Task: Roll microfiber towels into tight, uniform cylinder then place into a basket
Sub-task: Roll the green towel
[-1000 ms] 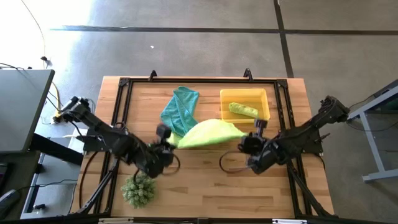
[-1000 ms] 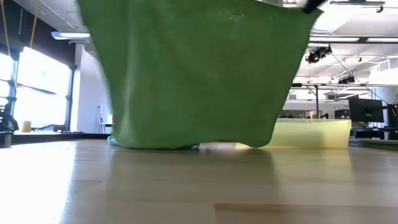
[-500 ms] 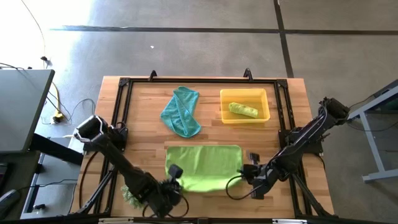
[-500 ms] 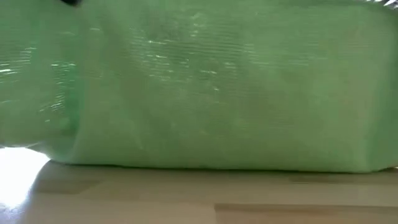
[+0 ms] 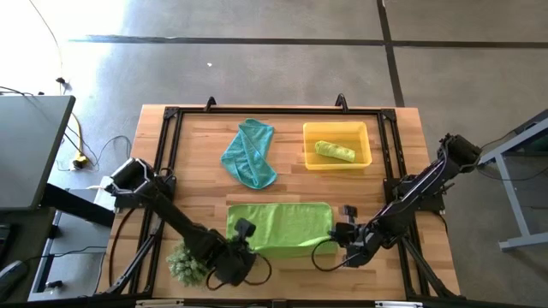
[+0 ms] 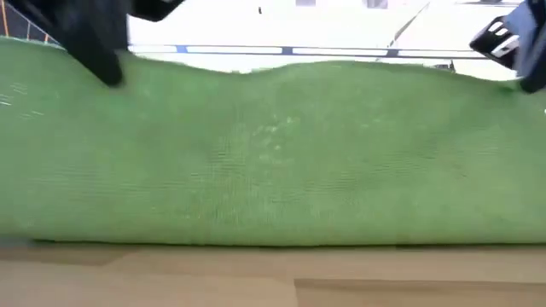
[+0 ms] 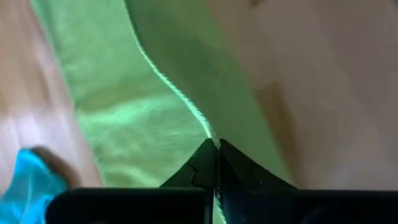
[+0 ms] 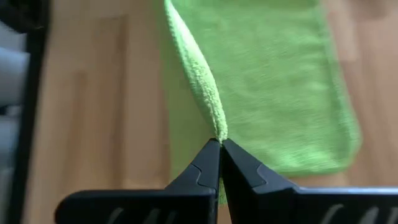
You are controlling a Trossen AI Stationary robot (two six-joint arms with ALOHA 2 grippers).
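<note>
One rolled lime-green towel (image 5: 334, 151) lies in the yellow basket (image 5: 365, 133). I hold a second lime-green towel (image 5: 278, 226) by its near corners, left gripper (image 5: 242, 253) and right gripper (image 5: 341, 248) both clamped on it, rolling not yet begun; the teal towel (image 5: 249, 153) waits on the table.

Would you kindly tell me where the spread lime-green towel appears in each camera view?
High view: spread lime-green towel, front-centre of table.
Low view: fills the frame.
Left wrist view: edge in the shut jaws.
Right wrist view: corner in the shut jaws.
Shared landmark: the towel's pinched near edge.
</note>
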